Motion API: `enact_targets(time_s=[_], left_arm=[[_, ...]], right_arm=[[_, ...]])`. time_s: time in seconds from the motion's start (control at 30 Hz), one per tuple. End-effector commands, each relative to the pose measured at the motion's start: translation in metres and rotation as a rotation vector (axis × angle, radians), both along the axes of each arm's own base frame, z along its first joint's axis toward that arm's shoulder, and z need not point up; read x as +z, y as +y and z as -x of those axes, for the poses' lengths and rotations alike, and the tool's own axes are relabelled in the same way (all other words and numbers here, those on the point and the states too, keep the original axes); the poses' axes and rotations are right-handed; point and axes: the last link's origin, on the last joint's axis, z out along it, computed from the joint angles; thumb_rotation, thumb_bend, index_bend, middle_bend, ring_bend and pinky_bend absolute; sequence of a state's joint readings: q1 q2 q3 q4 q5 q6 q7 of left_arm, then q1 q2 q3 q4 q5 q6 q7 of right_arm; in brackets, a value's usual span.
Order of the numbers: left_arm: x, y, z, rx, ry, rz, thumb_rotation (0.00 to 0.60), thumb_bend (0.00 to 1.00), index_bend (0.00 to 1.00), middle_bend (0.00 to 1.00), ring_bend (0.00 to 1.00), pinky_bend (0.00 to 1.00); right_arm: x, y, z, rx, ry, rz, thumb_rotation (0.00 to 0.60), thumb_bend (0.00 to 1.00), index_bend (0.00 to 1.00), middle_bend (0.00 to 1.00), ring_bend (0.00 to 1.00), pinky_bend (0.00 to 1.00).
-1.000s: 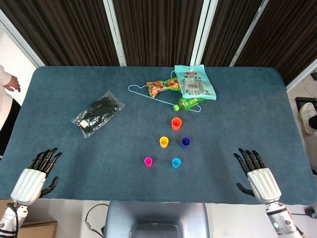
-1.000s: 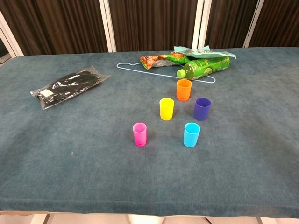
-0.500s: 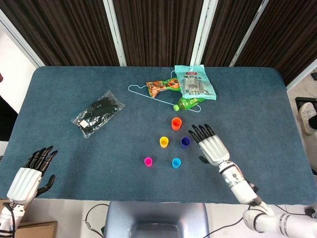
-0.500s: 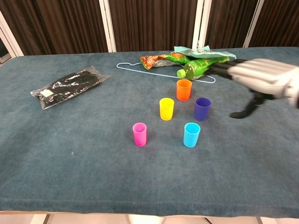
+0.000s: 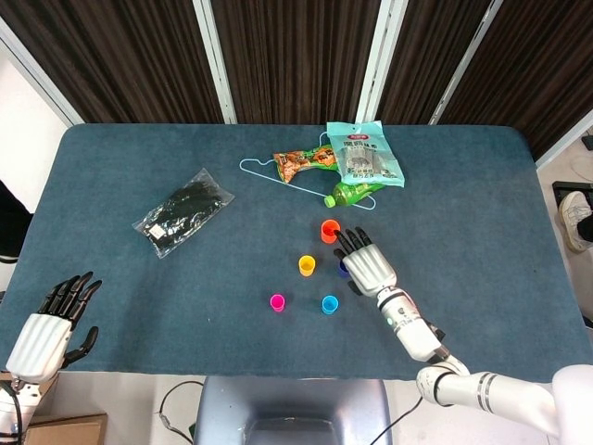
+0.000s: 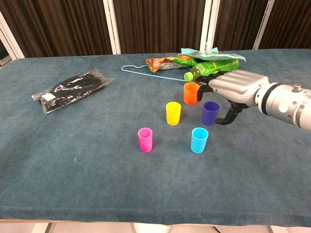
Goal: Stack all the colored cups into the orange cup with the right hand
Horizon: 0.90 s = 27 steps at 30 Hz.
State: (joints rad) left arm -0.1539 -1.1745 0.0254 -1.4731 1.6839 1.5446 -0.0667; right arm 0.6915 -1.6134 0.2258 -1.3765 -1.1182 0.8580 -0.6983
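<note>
Five small plastic cups stand upright and apart from one another on a dark blue table [image 5: 111,306], and none holds another cup. The orange cup [image 6: 191,92] is farthest from the robot. In front of it stand the yellow cup [image 6: 173,112] to the left and the purple cup [image 6: 210,112] to the right. Nearest the robot are the pink cup [image 6: 145,139] on the left and the light blue cup [image 6: 199,140] on the right. In the chest view the openings are seen from the side, so the insides cannot be checked there; from the head view the visible cups look empty. The right hand [image 6: 236,87] hangs just above and beside the purple cup with its fingers spread and its thumb hanging down on the cup's right; it grasps nothing, and in the head view it hides most of that cup. The left hand [image 5: 42,329] hovers over the table's near left corner, fingers loosely spread, holding nothing. At the far side lie a green bottle [image 6: 212,69] on its side, a pale wire hanger [image 5: 269,176], two snack bags [image 5: 363,156], and, well to the left, a black packet [image 6: 70,89] in clear wrap.
</note>
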Motion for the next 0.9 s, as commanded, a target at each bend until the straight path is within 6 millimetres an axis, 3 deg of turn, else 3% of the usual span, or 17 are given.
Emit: enact_targets(time_s=[0.03, 0.57, 0.7, 0.9], left_arm=[[0.000, 0.000, 0.000, 0.000, -0.001, -0.001, 0.600, 0.46, 0.00, 0.00, 0.03, 0.13], [-0.001, 0.002, 0.001, 0.003, 0.001, 0.003, 0.600, 0.46, 0.00, 0.00, 0.03, 0.13], [-0.001, 0.002, 0.001, 0.004, 0.001, 0.004, 0.600, 0.46, 0.00, 0.00, 0.03, 0.13], [-0.001, 0.002, 0.001, 0.005, 0.002, 0.007, 0.600, 0.46, 0.00, 0.00, 0.03, 0.12]], right_arm=[[-0.004, -0.005, 0.001, -0.012, 0.029, 0.017, 0.600, 0.42, 0.40, 0.00, 0.00, 0.00], [-0.010, -0.010, 0.001, -0.050, 0.021, 0.032, 0.600, 0.46, 0.50, 0.00, 0.00, 0.00], [-0.009, -0.011, 0.001, -0.057, 0.012, 0.045, 0.600, 0.47, 0.59, 0.00, 0.00, 0.00], [0.002, -0.019, -0.007, -0.066, -0.079, 0.114, 0.600, 0.48, 0.64, 0.00, 0.00, 0.00]])
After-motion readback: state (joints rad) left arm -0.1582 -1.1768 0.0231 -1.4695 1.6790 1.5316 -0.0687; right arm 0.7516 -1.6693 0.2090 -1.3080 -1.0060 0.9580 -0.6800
